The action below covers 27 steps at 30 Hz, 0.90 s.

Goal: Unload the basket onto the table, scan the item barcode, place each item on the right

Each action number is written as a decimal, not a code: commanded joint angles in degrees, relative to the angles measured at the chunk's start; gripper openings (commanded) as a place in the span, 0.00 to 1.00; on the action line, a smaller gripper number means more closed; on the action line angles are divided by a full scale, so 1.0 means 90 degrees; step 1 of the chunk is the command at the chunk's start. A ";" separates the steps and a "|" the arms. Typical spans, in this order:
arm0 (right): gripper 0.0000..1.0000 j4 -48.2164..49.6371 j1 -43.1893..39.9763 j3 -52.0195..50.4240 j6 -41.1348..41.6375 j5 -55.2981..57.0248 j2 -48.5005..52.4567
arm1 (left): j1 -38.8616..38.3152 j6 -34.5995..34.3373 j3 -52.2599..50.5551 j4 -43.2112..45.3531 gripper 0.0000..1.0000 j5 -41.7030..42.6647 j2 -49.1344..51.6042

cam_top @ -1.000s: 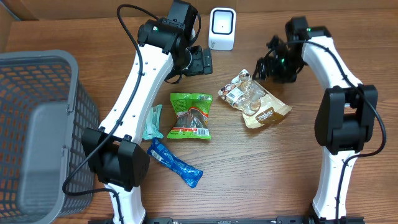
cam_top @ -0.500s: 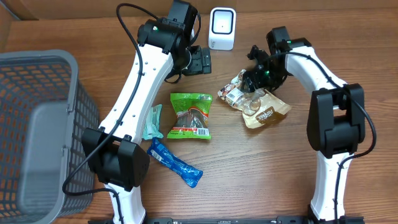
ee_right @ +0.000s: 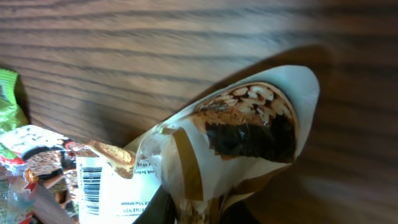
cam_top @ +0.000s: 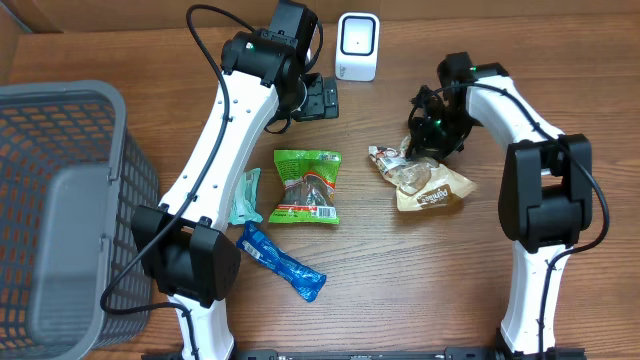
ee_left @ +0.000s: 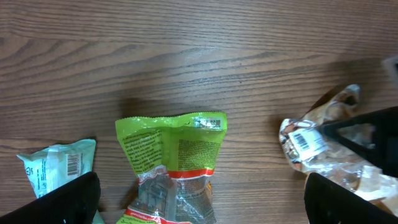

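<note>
The snack bag (cam_top: pixel 430 186) is clamped by the right gripper (cam_top: pixel 426 146). The jaws of the left gripper (cam_top: pixel 320 98) are held apart near the scanner (cam_top: pixel 357 46).

Basket (cam_top: pixel 30 180) cut by left edge, wrist views crop green packet (ee_left: pixel 171 162), snack bag (ee_right: pixel 236 143)

Overhead faces straight down at the counter (cam_top: pixel 400 290); both wrist views share the snack bag (ee_left: pixel 311 143), seemingly nearest below the right end effector (cam_top: pixel 427 148).
</note>
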 commanded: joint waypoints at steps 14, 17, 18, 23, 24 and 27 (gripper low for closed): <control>0.04 0.0814 0.0189 0.1132 0.0651 0.1661 -0.2011 | 0.0253 0.1124 0.0311 -0.0444 1.00 -0.0104 -0.0044; 0.04 0.1195 0.0296 0.1132 0.0651 0.1474 -0.2399 | 0.0449 0.1122 0.0721 -0.0668 1.00 -0.0097 -0.0233; 0.04 0.1277 0.0328 0.1132 0.0651 0.1477 -0.2472 | 0.0488 0.1122 0.0823 -0.0719 1.00 -0.0100 -0.0262; 0.04 0.1804 0.0614 0.1134 0.0646 0.1712 -0.2824 | 0.0699 0.1122 0.1285 -0.0789 1.00 -0.0131 -0.0401; 0.04 0.1931 0.0690 0.1134 0.0646 0.2013 -0.2849 | 0.0736 0.1122 0.1285 -0.0782 1.00 -0.0131 -0.0408; 0.04 0.2458 0.1013 0.1127 0.0590 0.3461 -0.2807 | 0.0782 0.1122 0.1256 -0.0782 1.00 -0.0141 -0.0393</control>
